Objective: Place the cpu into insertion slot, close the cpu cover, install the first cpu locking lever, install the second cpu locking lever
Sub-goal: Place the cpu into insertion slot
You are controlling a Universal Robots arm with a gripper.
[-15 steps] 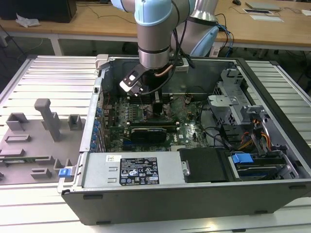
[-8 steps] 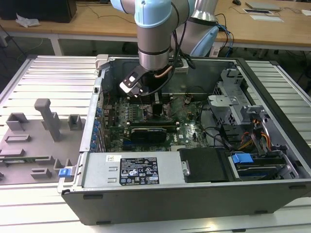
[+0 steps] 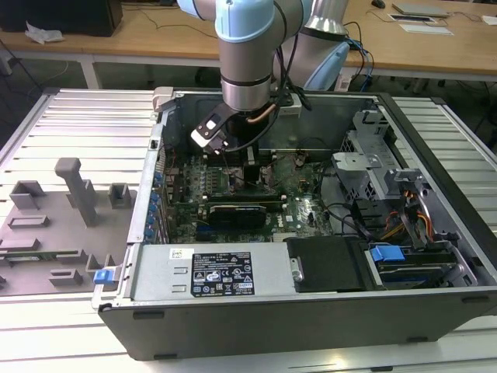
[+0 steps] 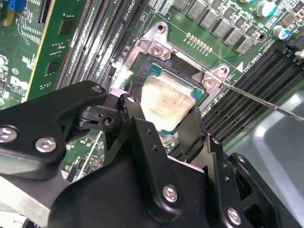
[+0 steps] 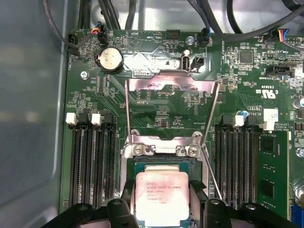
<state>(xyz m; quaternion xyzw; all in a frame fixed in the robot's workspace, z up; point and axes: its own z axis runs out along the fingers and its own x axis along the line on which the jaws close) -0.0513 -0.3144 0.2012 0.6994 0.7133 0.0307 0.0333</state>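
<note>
Cpu: silver top up, lying square in the insertion slot or just over it; cannot tell whether it is seated. Gripper narrow, closed on the cpu, with one of its fingers against each of two opposite edges. Cpu cover is flipped open, clear of the slot; a thin locking lever stands free along its side.

Exterior view: arm reaches down into the open computer case. Grey power-supply box at 6 o'clock from the wrist, grey fixture tray toward 8 o'clock on the bench.
</note>
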